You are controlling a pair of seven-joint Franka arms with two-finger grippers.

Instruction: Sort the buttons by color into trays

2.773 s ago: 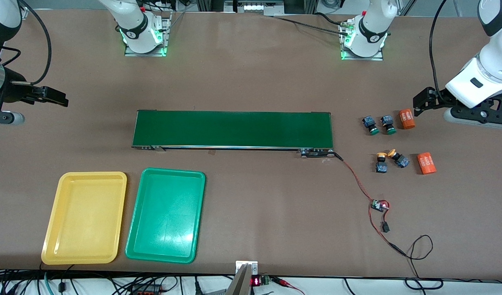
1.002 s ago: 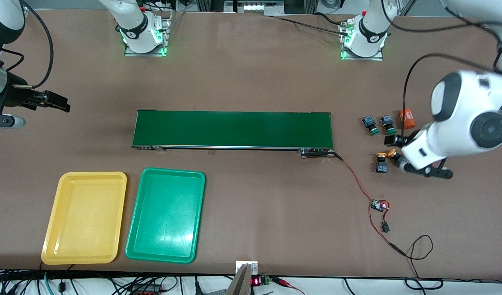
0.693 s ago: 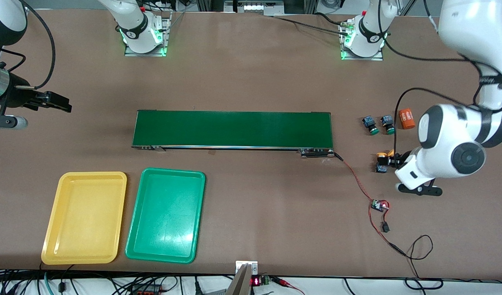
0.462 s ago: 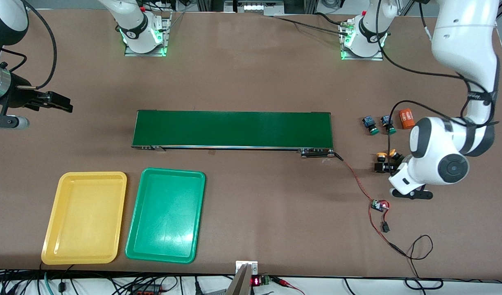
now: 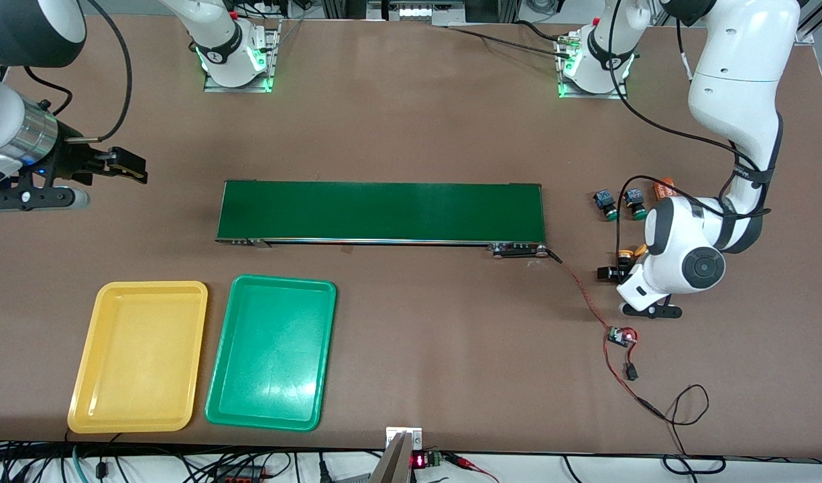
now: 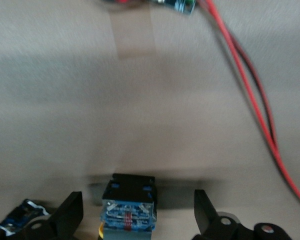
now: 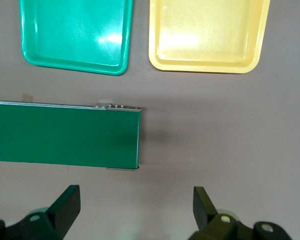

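Observation:
Two green-capped buttons lie side by side near the conveyor's end. Nearer the front camera, two yellow-capped buttons lie partly under my left arm. My left gripper is low over them and open. In the left wrist view one black-blue button sits between the open fingers, untouched; another button shows at the edge. My right gripper hangs open and empty over bare table at the right arm's end. The yellow tray and green tray are empty.
The long dark-green conveyor belt lies mid-table. Its red wire runs to a small circuit board near my left gripper; the wire shows in the left wrist view. An orange cylinder is partly hidden by the left arm.
My left arm swung in from the table's end and came down over the yellow-capped buttons, hiding one orange cylinder. My right gripper drifted a little toward the conveyor.

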